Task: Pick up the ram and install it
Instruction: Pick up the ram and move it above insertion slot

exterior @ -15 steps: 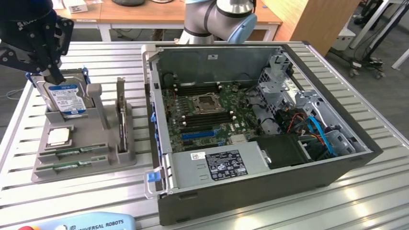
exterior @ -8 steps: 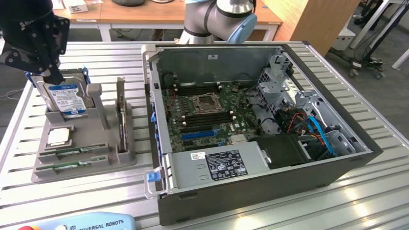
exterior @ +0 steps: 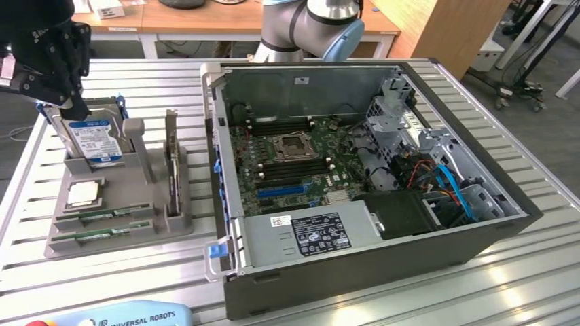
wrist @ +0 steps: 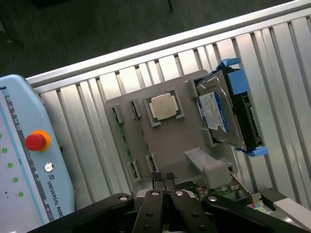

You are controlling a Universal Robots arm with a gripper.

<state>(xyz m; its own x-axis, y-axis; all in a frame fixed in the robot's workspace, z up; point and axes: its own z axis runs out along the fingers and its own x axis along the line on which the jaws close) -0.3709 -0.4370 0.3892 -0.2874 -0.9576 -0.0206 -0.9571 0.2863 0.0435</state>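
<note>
A slatted metal table (exterior: 507, 272) carries a grey plastic parts holder (exterior: 176, 221) near its edge on the exterior view's left. An open black desktop computer case (exterior: 363, 272) stands at the table's middle.

The ram is in the holder, as two long, thin green circuit-board strips. The nearer ram strip (exterior: 98, 236) and the farther ram strip (exterior: 113, 214) sit side by side in narrow slots. The slots run along the holder's edge closest to the exterior camera.

The black gripper (exterior: 76, 107) hangs over the holder's far corner, well apart from both strips. It is close above the top edge of the blue-labelled metal hard drive (exterior: 95, 139); whether it touches the drive cannot be told. In the wrist view its jaws are pressed together with nothing between them.

Each strip is likely light, stiff and thin. It would be brittle if bent, and its chips and contact edge are easily harmed. The safest hold seems to be across the bare long edges near the middle, so that the strip lifts level out of its slot.

Counted:
- two ram strips
- one square silver processor chip (exterior: 83, 193), lying flat between the strips and the drive
- one hard drive, standing on edge
- one holder
- one computer case
- one pale blue control pendant (exterior: 127, 316), at the table's near edge
</note>
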